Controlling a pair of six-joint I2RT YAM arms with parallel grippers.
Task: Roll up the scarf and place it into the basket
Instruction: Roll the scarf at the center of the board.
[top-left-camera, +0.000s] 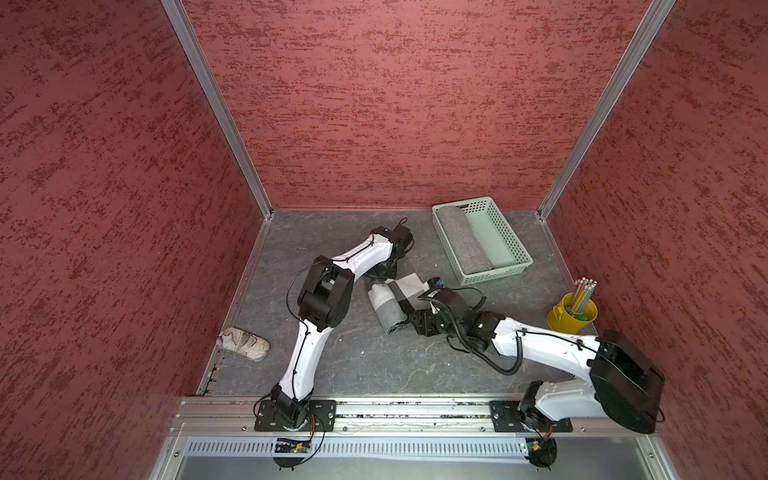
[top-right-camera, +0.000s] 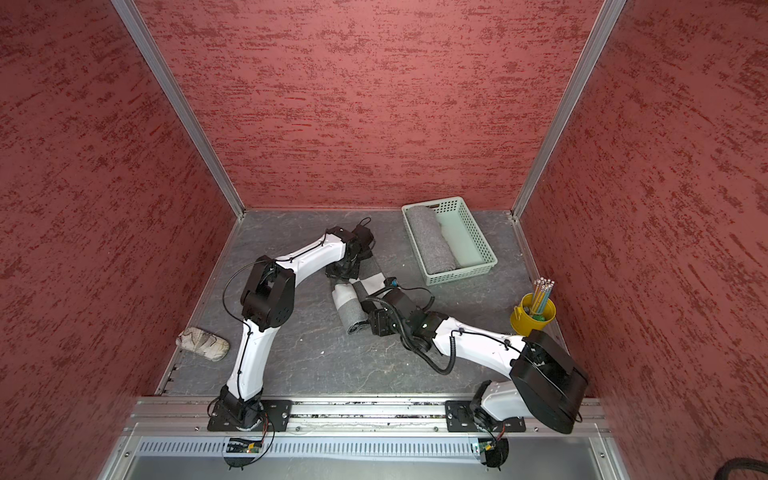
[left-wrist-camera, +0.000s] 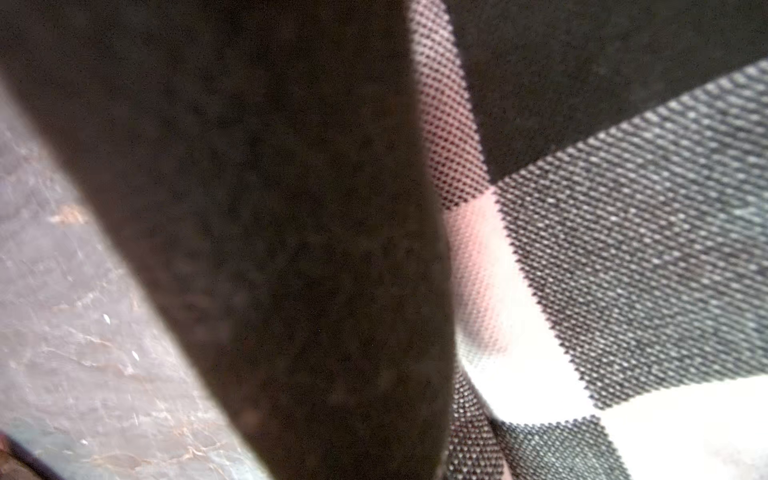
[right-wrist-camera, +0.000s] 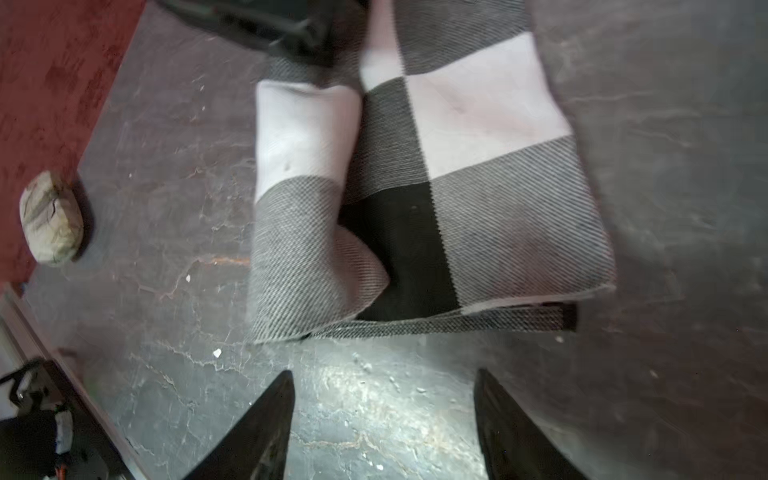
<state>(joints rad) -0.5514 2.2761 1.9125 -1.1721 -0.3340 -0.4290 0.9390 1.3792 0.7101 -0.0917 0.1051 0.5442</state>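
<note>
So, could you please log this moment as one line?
scarf part-rolled | left gripper at far end, grip unclear | right gripper open, empty | basket holds grey roll

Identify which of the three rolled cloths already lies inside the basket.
The plain grey roll, lying along the basket's long wall. The checked scarf lies half rolled on the table; the pale bundle sits near the side wall.

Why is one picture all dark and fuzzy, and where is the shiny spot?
Left wrist view: the lens sits very close to the checked scarf, so a big dark blur fills the middle while the weave beside it is crisp. Right wrist view: slightly smeared, with bright glare on the grey tabletop between the right gripper's open fingers. Both top views: sharp and evenly lit.
</note>
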